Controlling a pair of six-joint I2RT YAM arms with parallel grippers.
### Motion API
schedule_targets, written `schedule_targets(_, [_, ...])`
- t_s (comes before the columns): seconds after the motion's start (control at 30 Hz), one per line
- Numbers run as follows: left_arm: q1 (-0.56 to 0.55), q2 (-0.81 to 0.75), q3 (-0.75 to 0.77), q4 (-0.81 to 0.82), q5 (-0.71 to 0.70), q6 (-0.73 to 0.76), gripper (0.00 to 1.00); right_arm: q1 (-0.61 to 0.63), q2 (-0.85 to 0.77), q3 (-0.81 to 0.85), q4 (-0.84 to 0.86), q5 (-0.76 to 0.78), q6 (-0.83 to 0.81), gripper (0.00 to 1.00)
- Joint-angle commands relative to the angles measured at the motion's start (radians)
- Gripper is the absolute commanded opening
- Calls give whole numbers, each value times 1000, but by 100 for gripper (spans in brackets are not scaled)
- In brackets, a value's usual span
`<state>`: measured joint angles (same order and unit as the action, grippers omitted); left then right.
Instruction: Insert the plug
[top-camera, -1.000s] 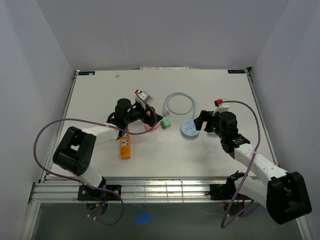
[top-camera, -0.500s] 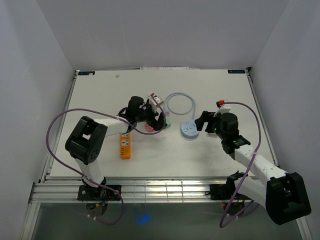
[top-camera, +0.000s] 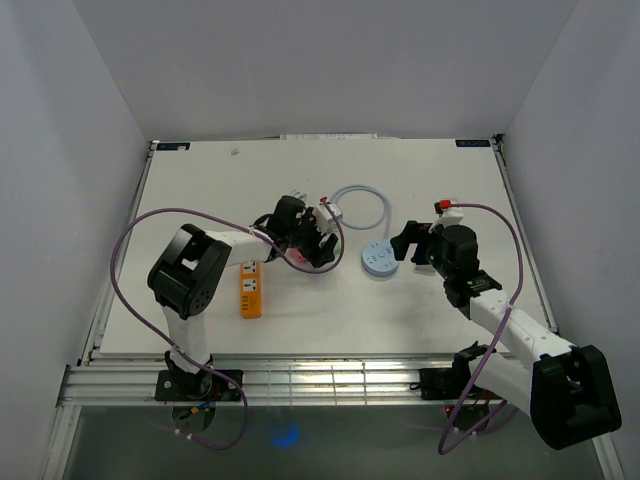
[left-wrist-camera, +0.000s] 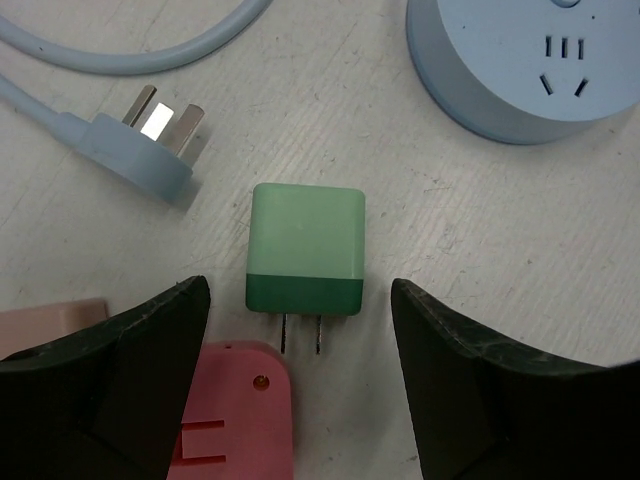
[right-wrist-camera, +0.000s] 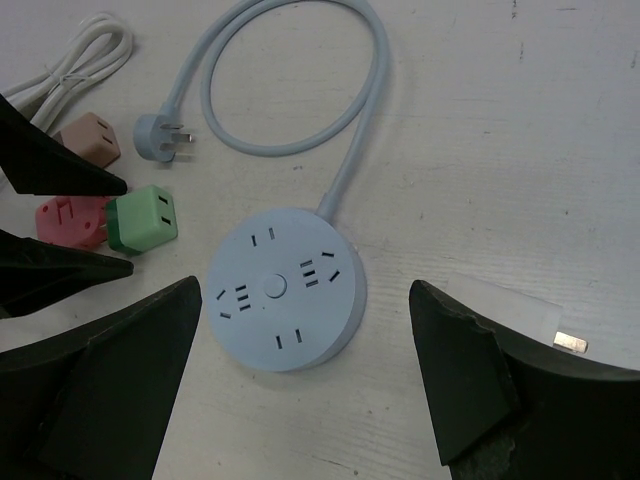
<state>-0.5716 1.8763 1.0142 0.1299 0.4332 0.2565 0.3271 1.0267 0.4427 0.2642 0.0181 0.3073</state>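
A green plug adapter (left-wrist-camera: 305, 250) lies flat on the white table, its two prongs pointing at my left wrist camera. My left gripper (left-wrist-camera: 298, 335) is open, with one finger on each side of the adapter's prong end and not touching it. In the top view the left gripper (top-camera: 325, 243) covers the adapter. The round blue socket (top-camera: 378, 258) lies just right of it and also shows in the left wrist view (left-wrist-camera: 520, 60). My right gripper (right-wrist-camera: 305, 300) is open and hovers just right of the socket (right-wrist-camera: 270, 300), empty. The adapter (right-wrist-camera: 142, 220) sits left of the socket there.
The socket's blue cable loops back to its own plug (left-wrist-camera: 150, 150). A pink adapter (left-wrist-camera: 235, 415) and a tan one (left-wrist-camera: 50, 315) lie close beside the green one. An orange power strip (top-camera: 250, 292) lies to the left. A white cable bundle (right-wrist-camera: 85, 50) lies behind.
My left gripper has moved down to the green adapter. The right arm has hardly moved.
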Motion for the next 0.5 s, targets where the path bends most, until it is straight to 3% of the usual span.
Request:
schedule_targets(0.0, [-1, 0, 40, -24, -11, 24, 84, -6, -8, -4, 44, -7, 7, 89])
schedule_targets(0.3, [-7, 12, 46, 10, -19, 49, 82, -10, -8, -4, 44, -7, 7, 89])
schedule_targets(0.43, [-10, 27, 55, 4, -11, 61, 74, -10, -8, -7, 44, -7, 7, 89])
schedule_targets(0.47, [-10, 27, 54, 4, -1, 64, 67, -10, -8, -6, 44, -7, 6, 89])
